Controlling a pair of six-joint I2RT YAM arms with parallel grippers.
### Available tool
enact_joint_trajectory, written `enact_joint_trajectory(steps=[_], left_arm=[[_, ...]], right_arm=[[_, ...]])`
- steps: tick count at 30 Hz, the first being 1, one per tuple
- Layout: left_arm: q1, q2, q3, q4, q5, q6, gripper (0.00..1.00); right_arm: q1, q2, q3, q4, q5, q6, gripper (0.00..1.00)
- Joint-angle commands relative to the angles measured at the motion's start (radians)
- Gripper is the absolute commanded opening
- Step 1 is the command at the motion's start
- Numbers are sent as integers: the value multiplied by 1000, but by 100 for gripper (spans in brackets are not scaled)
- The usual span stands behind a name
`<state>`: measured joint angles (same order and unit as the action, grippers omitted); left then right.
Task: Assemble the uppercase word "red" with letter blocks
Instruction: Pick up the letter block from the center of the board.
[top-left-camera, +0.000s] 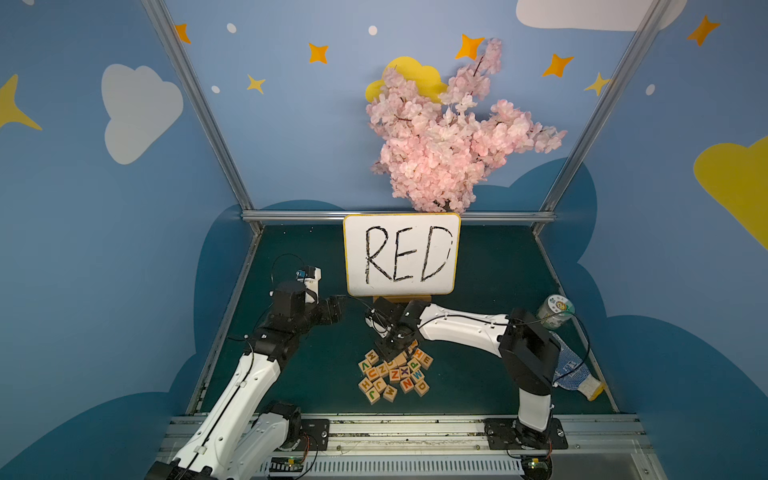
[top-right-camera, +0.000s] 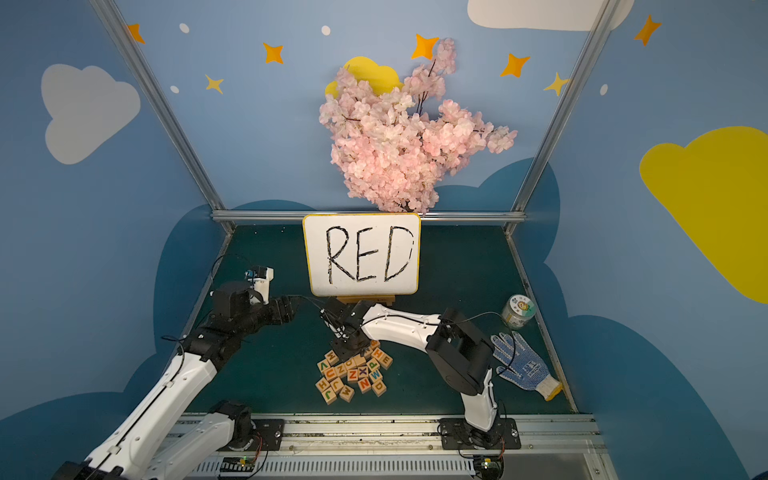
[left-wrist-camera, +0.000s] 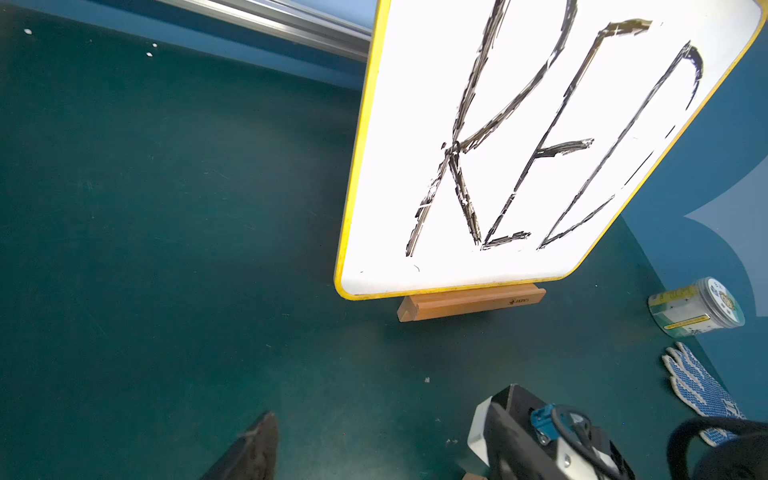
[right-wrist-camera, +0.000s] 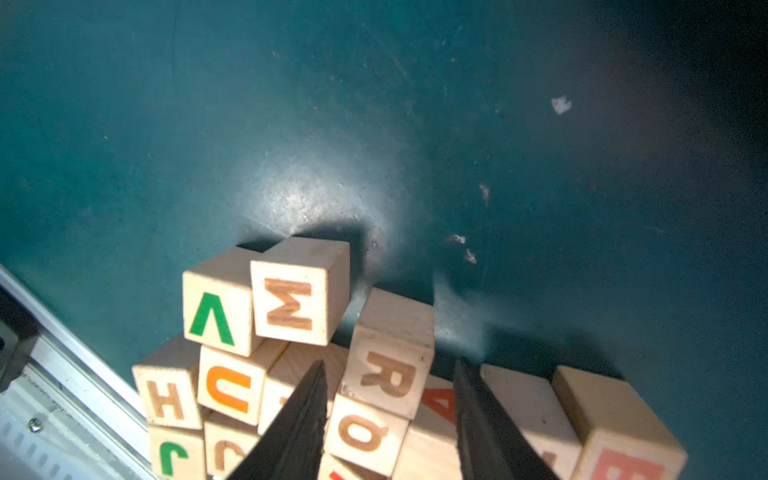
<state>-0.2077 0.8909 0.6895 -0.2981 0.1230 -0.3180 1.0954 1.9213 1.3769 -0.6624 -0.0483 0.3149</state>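
Note:
The letter blocks (top-left-camera: 395, 376) lie in a loose heap on the green mat in both top views. On its right side an orange E (top-left-camera: 426, 360) and an orange D (top-left-camera: 421, 386) face up. My right gripper (right-wrist-camera: 390, 363) reaches down into the far end of the heap (top-right-camera: 353, 374). It is open, one finger on each side of the R block (right-wrist-camera: 388, 374), and a gap shows on one side. That block rests on the mat, beside a Q (right-wrist-camera: 363, 432). My left gripper (left-wrist-camera: 380, 411) hovers open and empty over bare mat, left of the heap (top-left-camera: 338, 305). No word "red" stands assembled.
A yellow-rimmed whiteboard (top-left-camera: 401, 253) with handwritten RED stands on a wooden holder behind the heap. A lidded jar (top-left-camera: 555, 311) and a blue-dotted glove (top-left-camera: 573, 370) lie at the right edge. A pink blossom branch (top-left-camera: 449, 137) hangs at the back wall. A metal rail (top-left-camera: 399, 428) runs along the front.

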Motion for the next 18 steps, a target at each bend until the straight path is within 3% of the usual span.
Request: enact_joint_trajectory(steps=[1, 18], left_arm=[[4, -9, -7, 13, -2, 16, 77], [5, -13, -11, 16, 0, 16, 77]], right_arm=[[6, 23, 33, -37, -9, 7, 49], [8, 95, 98, -103, 4, 14, 43]])
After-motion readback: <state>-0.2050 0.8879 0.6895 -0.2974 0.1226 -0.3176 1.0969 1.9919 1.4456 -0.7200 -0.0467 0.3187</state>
